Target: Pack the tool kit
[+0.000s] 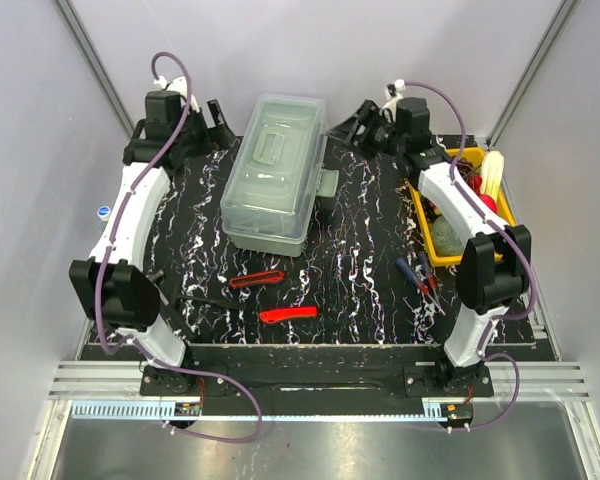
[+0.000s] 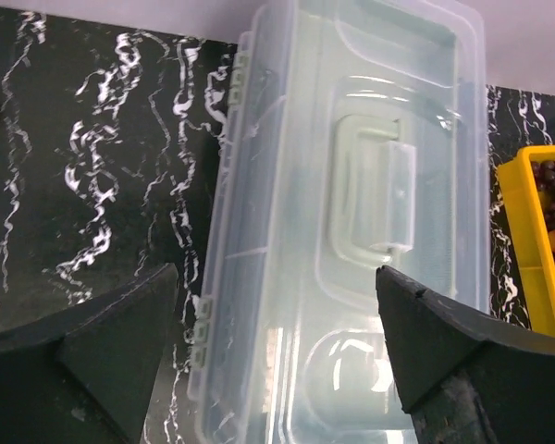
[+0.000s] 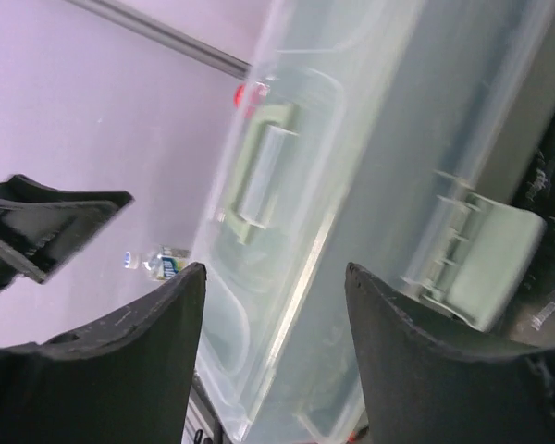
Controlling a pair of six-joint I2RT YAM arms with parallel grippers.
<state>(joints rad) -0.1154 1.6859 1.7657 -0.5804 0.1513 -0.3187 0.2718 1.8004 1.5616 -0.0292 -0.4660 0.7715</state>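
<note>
- toolbox (image 1: 272, 170): translucent pale plastic, smooth and glossy, light glinting off the lid.
- latch (image 3: 486, 264): cloudier plastic with a duller sheen.
- table top (image 1: 360, 250): black with white marble veining, smooth, a faint shine.
- upper red tool (image 1: 257, 279) and lower red tool (image 1: 288, 315): glossy plastic.
- yellow tray (image 2: 527, 259): shiny plastic.
- fingers (image 2: 92, 361) of the left gripper (image 2: 276, 270): matt black, slightly grainy.
- front rail (image 1: 310, 378): bare brushed metal.

Translucent grey-green toolbox (image 1: 272, 180), lid shut, handle (image 1: 270, 148) folded flat, side latch (image 1: 327, 182) sticking out, at the far centre. Nearer lie two red tools (image 1: 256, 279) and a black tool (image 1: 205, 300), well apart from blue-handled screwdrivers (image 1: 412, 273) at right.
</note>
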